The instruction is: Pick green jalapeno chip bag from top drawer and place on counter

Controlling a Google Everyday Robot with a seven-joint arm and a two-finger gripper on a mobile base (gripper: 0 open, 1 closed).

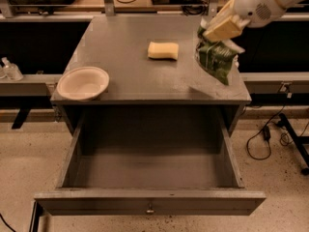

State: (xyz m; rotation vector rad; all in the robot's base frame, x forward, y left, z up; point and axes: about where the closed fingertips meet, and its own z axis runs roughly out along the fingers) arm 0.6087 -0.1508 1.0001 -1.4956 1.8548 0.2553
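– Drawer (149,197) first: how does it stand?
– Pulled all the way out below the tabletop (130,76), front panel toward the camera, small knob (150,209) at the middle of that panel. Its grey floor and side walls are in plain view.

– Where is the chip bag (217,59)?
– Out of the drawer and up over the right side of the tabletop, close to the right edge. It hangs from the gripper (217,33) with its lower corner pointing down and to the right. A shadow lies on the surface just below and to the left of it. Whether that corner touches the metal I cannot tell.

– And the gripper itself?
– At the upper right, on the end of the white arm (263,1) that comes in from the top corner. The jaws are closed on the top edge of the bag and carry it; the green foil hangs beneath the tan fingers (224,27).

– Anything else on the tabletop?
– A pale yellow sponge (162,50) lies flat near the middle, toward the back, left of the bag and apart from it. A shallow cream bowl (83,82) sits upright at the front left corner, near the edge above the drawer, its pale inside showing.

– Are bowl and sponge close together?
– No, well apart, and neither touches the bag.
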